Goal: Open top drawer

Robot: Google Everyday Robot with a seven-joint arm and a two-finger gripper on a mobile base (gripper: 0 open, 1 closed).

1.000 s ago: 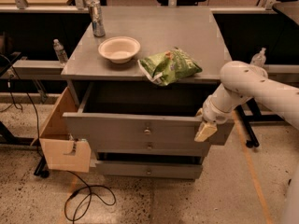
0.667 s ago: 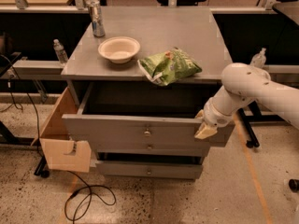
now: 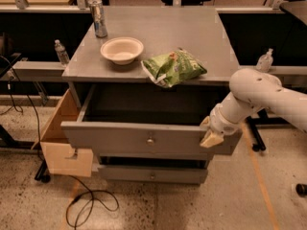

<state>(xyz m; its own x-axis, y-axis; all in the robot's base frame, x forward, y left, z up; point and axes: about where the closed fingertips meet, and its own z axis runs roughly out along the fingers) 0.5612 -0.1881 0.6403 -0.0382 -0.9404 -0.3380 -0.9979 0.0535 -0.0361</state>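
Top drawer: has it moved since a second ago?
Yes. The top drawer has slid slightly farther out from under the fixed tabletop, gripper at its right end.

- Top drawer (image 3: pixel 120 138) stands out from the bench (image 3: pixel 192 28); its cavity is open from above.
- Gripper (image 3: pixel 211 137) occupies the drawer front's right end.
- Chip bag (image 3: pixel 173 67) overhangs the bench's front edge, above the cavity.
- Wooden box (image 3: pixel 64 147) juts out at the front-left corner.

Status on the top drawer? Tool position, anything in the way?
Tool at right end of top drawer front. Drawer well out, interior exposed. Chip bag overhangs tabletop edge above it, no contact seen.
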